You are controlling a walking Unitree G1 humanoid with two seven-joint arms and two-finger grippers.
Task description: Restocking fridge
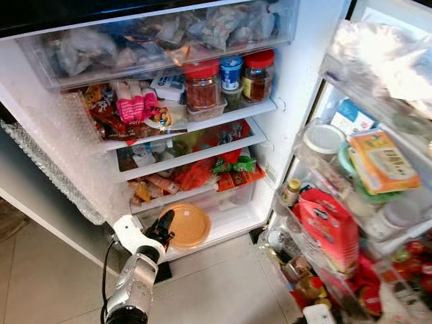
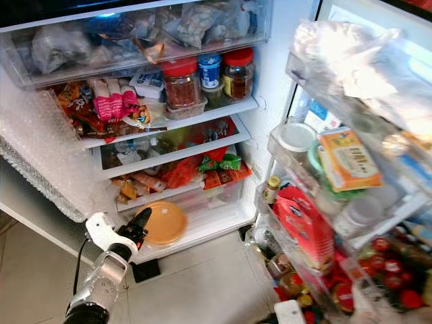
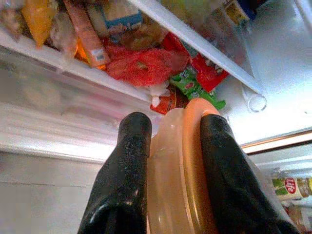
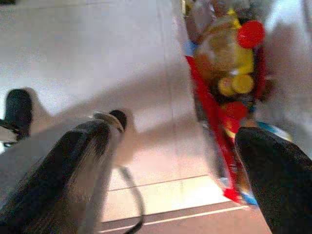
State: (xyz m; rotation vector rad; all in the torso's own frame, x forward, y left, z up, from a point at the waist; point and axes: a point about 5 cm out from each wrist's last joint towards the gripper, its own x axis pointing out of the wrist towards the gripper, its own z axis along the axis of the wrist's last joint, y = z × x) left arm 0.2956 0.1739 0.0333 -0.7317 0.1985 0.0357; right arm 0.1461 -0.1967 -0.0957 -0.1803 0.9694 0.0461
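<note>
- Left eye view: my left tool [image 1: 164,228] reaches toward the bottom of the open fridge [image 1: 290,74], clamped on the edge of a round orange container [image 1: 185,226]. The container sits just in front of the lowest drawer, under the shelf of red and green snack packets [image 1: 226,172]. Higher up, three jars with red and blue lids [image 1: 229,79] stand on a shelf below the clear top drawer. The fridge door [image 1: 378,169], to the right of the fridge, is packed with boxes, tubs and bottles.
- Right eye view: the same scene; the tool [image 2: 138,225] touches the container [image 2: 162,223] at its near edge, above the pale tiled floor [image 2: 202,283].
- Left wrist view: my two black fingers [image 3: 129,170] press either side of the container [image 3: 178,165], which stands on edge between them. Red and green packets [image 3: 146,66] lie on the shelf beyond it.
- Right wrist view: my right tool [image 4: 170,165] hangs with its fingers [image 4: 73,161] wide apart over the floor [image 4: 97,48], near the bottles [image 4: 234,58] low in the door. The picture is blurred.
</note>
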